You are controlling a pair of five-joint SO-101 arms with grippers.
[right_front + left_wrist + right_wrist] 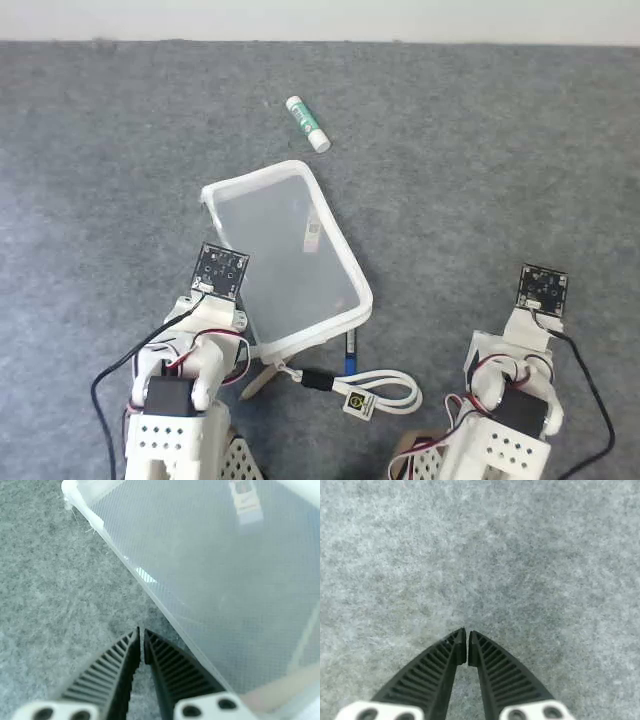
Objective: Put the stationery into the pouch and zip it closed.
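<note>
A translucent white pouch (290, 255) lies flat on the grey carpet, its white strap (385, 392) looped at the near end. A white and green glue stick (307, 124) lies beyond the pouch's far end. A blue pen (351, 352) and a wooden stick (258, 381) poke out from under the pouch's near edge. My left gripper (140, 639) is shut and empty, just beside the pouch's (220, 580) left edge. My right gripper (467, 640) is shut and empty over bare carpet, well to the right of the pouch.
Grey carpet (480, 160) covers the whole table. A pale wall edge (320, 20) runs along the far side. Both arm bases (180, 420) stand at the near edge.
</note>
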